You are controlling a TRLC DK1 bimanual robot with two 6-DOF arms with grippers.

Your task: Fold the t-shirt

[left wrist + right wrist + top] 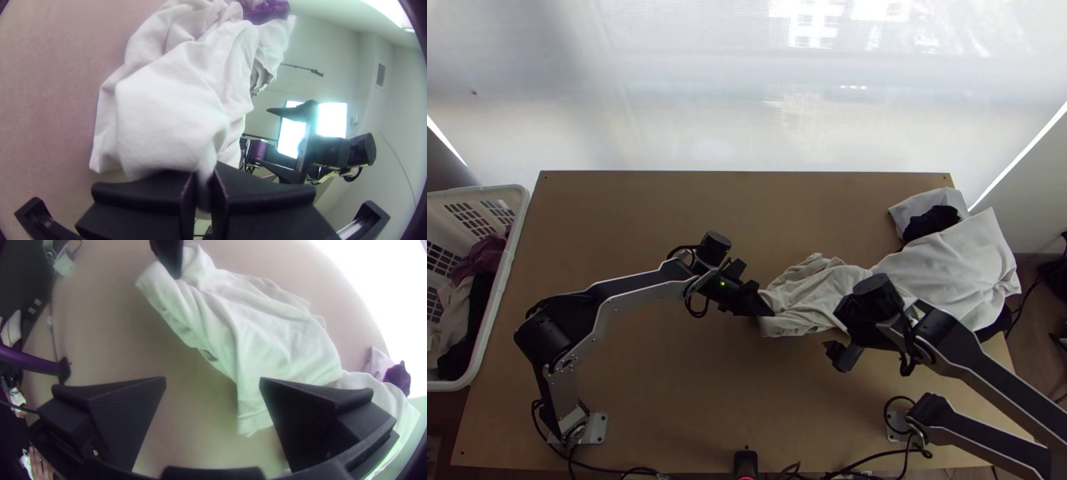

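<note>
"Where's the t-shirt (803, 292)?"

"Bunched on the worktop (667, 384), right of its middle. The left gripper (203, 178) pinches a narrow gather at one end between its fingers."

"And the right gripper (212, 381)?"

"Its fingers are spread wide, beside a loose lower corner. Their inner faces look finely ridged, which should help on cloth."

"So what does the step need?"

"Spreading before folding, I'd say. Take that free corner by a single edge, keep the left pinch firm, then draw the two apart gently and low."

"What might spoil it?"

"Catching several layers at once. The cloth is soft, matt and pale, with long rounded creases, so it should drape rather than spring back. And it meets the white and dark pile of clothes (955, 256) at the right; I can't tell whether they're tangled, so pull slowly."
</note>
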